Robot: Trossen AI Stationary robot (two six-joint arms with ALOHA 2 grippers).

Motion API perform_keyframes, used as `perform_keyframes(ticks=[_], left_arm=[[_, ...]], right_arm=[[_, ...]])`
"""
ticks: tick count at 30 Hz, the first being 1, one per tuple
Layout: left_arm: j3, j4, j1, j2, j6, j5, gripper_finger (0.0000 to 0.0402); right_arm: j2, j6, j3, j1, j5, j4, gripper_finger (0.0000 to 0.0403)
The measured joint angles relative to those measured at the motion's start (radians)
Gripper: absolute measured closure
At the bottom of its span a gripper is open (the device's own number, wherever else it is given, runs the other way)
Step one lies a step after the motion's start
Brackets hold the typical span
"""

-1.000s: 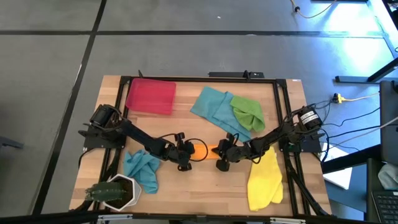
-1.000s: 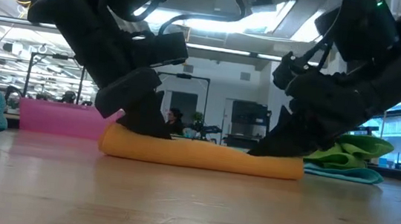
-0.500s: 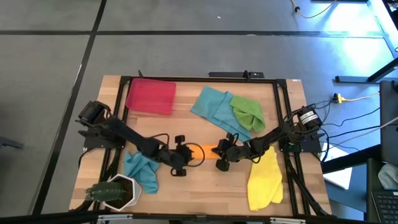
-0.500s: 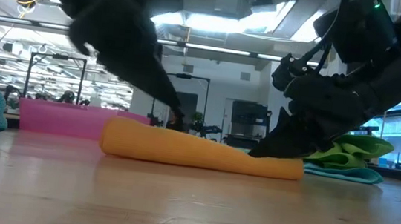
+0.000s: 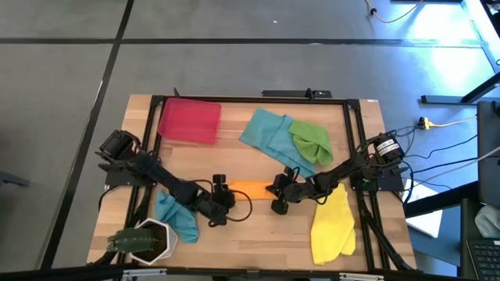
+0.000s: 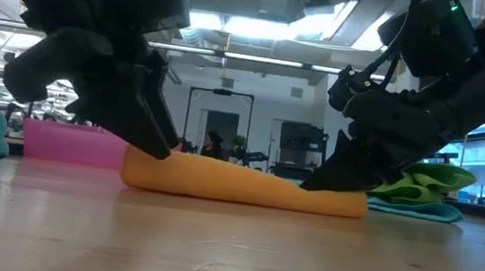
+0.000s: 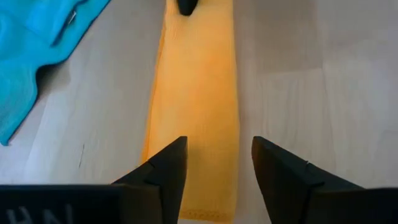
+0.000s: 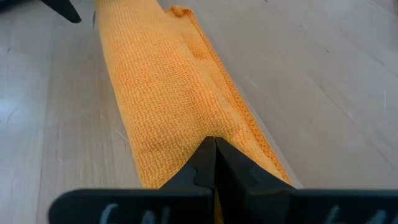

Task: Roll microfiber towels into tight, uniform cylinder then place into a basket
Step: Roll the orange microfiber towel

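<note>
The orange towel lies rolled into a long cylinder on the table's middle, also seen in the low view. My left gripper stands open just over the roll's left end, its fingers apart above the cloth; I see no touch. My right gripper is shut at the roll's right end. Four more towels lie loose on the table: teal, green, yellow and another teal. The red basket sits at the far left. My right gripper rests its shut fingertips on top of the roll near its right end, slanting down from the table's right and pointing along the roll. The roll lies flat on the table. Whether a layer is caught between the fingers, I cannot tell.
A white pot with a plant stands at the near left corner. A black frame rail runs round the table's edges. Bare wood lies in front of the roll.
My left gripper has opened and let go of the roll's left end, then drawn back toward the table's near left and up a little. The freed left end has sprung up rounder. The roll stays in place under my still right gripper.
</note>
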Motion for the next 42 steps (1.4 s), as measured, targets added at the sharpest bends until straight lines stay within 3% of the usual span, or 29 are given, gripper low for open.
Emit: perform_keyframes(ticks=[13, 27, 34, 42], left_arm=[[0.047, -0.049, 0.063, 0.097, 0.027, 0.031, 0.0185], [0.087, -0.105, 0.131, 0.141, 0.048, 0.027, 0.0195], [0.086, -0.110, 0.154, 0.143, 0.053, 0.037, 0.0252], [0.084, -0.115, 0.167, 0.143, 0.056, 0.084, 0.0386]], right_arm=[[0.001, 0.000, 0.000, 0.000, -0.003, 0.000, 0.0394], [0.001, -0.010, 0.000, 0.000, -0.015, 0.000, 0.0394], [0.001, -0.014, 0.000, 0.000, -0.018, 0.000, 0.0394], [-0.091, -0.129, -0.005, 0.016, -0.038, -0.024, 0.0394]])
